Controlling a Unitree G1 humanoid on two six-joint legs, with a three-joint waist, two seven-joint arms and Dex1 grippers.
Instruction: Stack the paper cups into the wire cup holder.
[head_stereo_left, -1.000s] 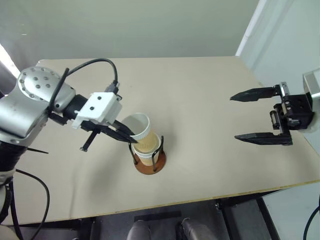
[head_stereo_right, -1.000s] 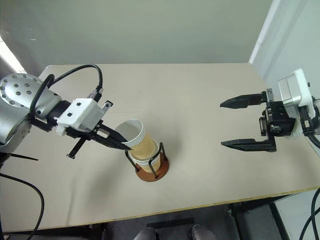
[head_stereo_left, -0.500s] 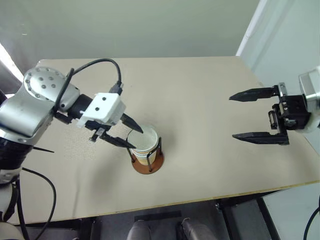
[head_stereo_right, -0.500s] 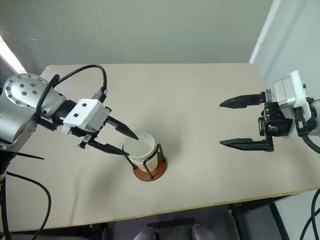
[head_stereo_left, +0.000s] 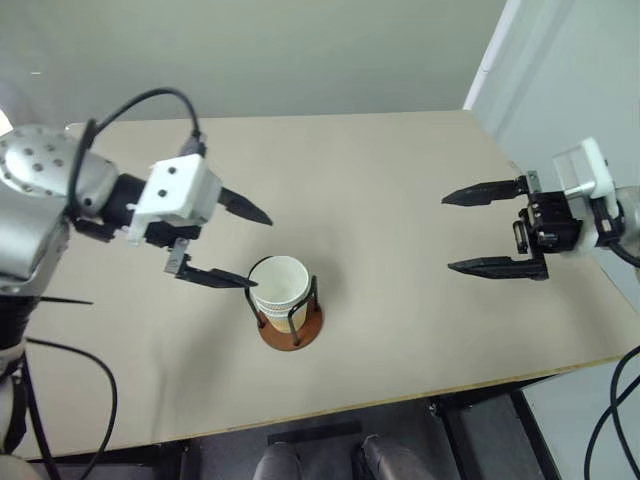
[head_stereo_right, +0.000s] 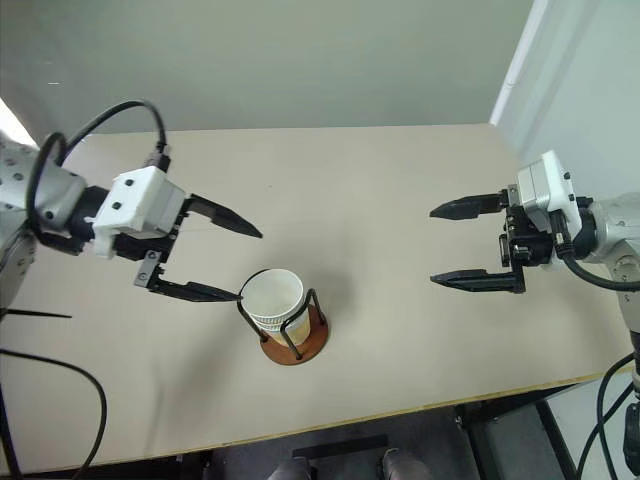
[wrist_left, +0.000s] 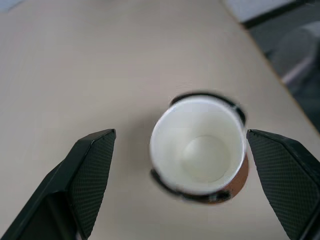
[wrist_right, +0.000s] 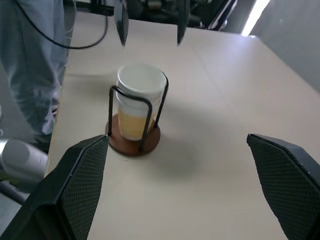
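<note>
Stacked tan-yellow ribbed paper cups (head_stereo_left: 281, 290) with white rims sit nested one inside another in the small wire cup holder (head_stereo_left: 288, 326), a round reddish-brown disc base with two upright black wire loops. The stack stands upright between the loops, and the top cup's white inside faces up. The holder rests on the pale beige worktop (head_stereo_left: 380, 190), toward the near edge and left of its middle.

At about nine o'clock from the holder hangs the left claw (head_stereo_left: 248, 247), its two black fingers spread wide and released, grasping nothing. One fingertip lies just beside the rim of the top cup on its nine o'clock side; whether it touches cannot be told. The other finger points out over bare worktop at about eleven o'clock from the cups. In the left wrist view the white cup mouth sits between the two parted fingers, apart from both.

At three o'clock, well apart from the holder and near the worktop's right edge, the right claw (head_stereo_left: 448, 232) also stands wide open and empty, its fingers pointing toward the cups.
</note>
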